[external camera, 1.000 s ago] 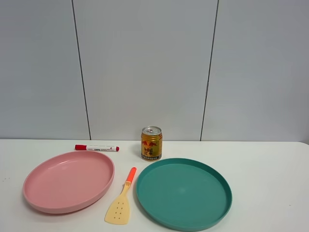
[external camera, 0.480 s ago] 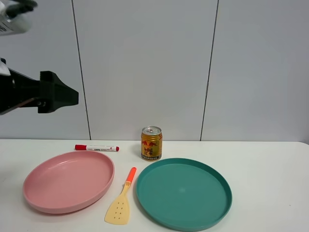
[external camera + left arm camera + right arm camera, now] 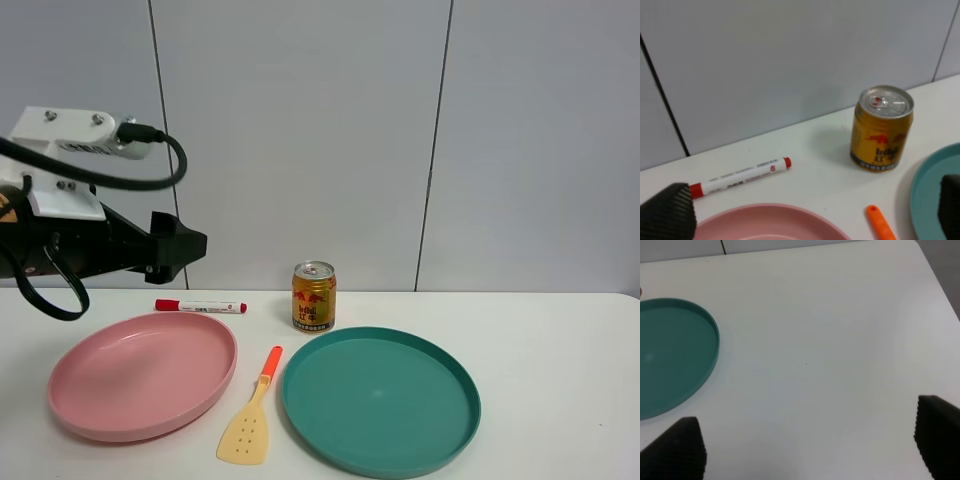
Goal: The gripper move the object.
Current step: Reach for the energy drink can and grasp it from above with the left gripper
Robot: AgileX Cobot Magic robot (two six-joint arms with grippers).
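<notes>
The object, a gold-yellow can (image 3: pixel 314 296) with red lettering and a silver top, stands upright at the back of the white table, between the two plates. My left gripper (image 3: pixel 186 246) hangs in the air at the left, above the marker and to the left of the can, touching nothing. In the left wrist view its fingertips (image 3: pixel 668 216) stand far apart, open and empty, with the can (image 3: pixel 882 129) ahead of them. The right gripper (image 3: pixel 807 440) is open over bare table on the right, out of the exterior view.
A red-capped white marker (image 3: pixel 200 306) lies behind the pink plate (image 3: pixel 140 375). A teal plate (image 3: pixel 380 400) sits right of centre, just in front of the can. A yellow spatula (image 3: pixel 250 425) with an orange handle lies between the plates. A grey wall stands close behind.
The left arm has come into view from the upper left, then dropped lower and reached further right. The can and the other things have not moved.
</notes>
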